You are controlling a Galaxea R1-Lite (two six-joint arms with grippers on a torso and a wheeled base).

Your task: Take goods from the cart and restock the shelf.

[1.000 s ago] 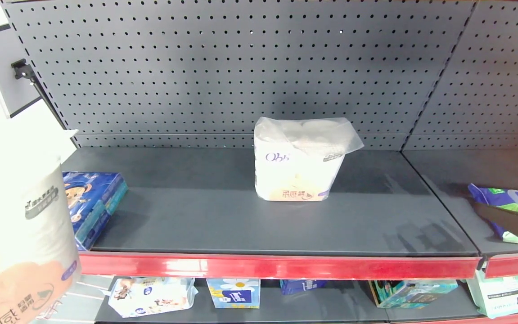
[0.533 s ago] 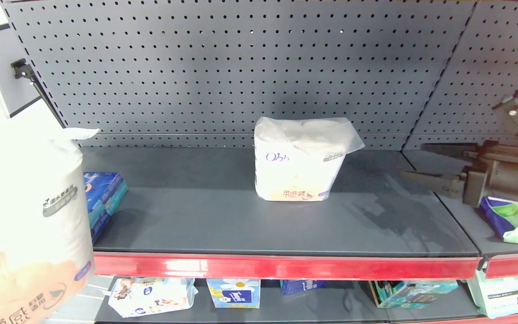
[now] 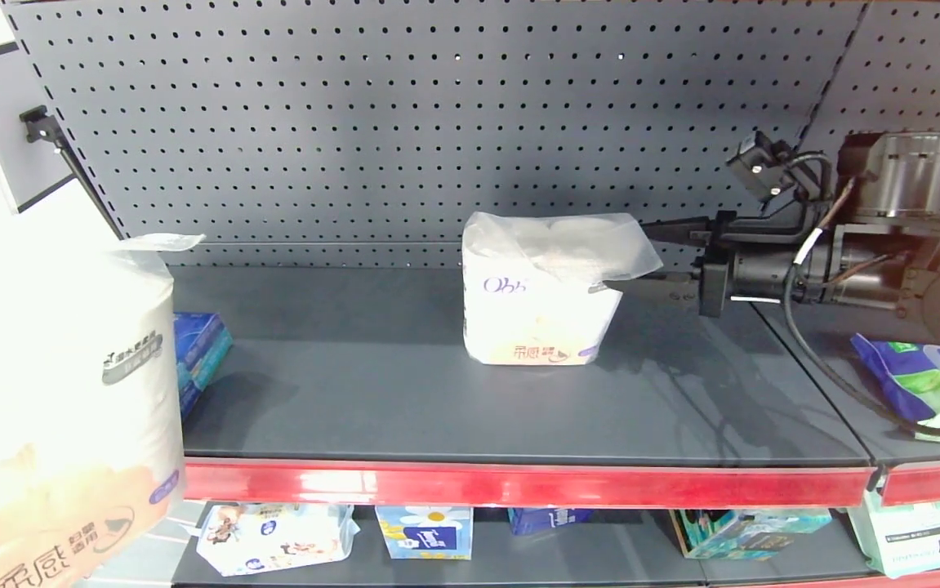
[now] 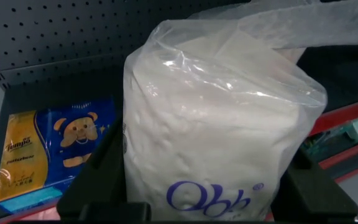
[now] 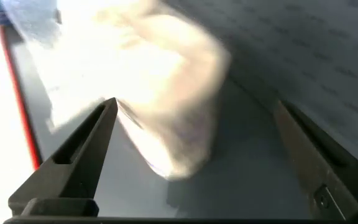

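Note:
A white paper-roll pack in clear wrap stands upright mid-shelf on the dark grey shelf. My right gripper hovers level with the pack's top right corner, open, its two fingers pointing at the loose wrap. The right wrist view has the same pack blurred beyond the spread fingers. A second, larger paper-roll pack hangs at the lower left, in front of the shelf's left end. My left gripper is shut on this pack, one dark finger on each side.
A blue tissue pack lies at the shelf's left end, partly behind the held pack. A blue-green bag lies on the neighbouring shelf to the right. The shelf has a red front edge and pegboard back. Several goods sit on the lower shelf.
My right arm has swung left, its open fingers now reaching the standing pack's top corner. The held pack at the left has shifted right and slightly up.

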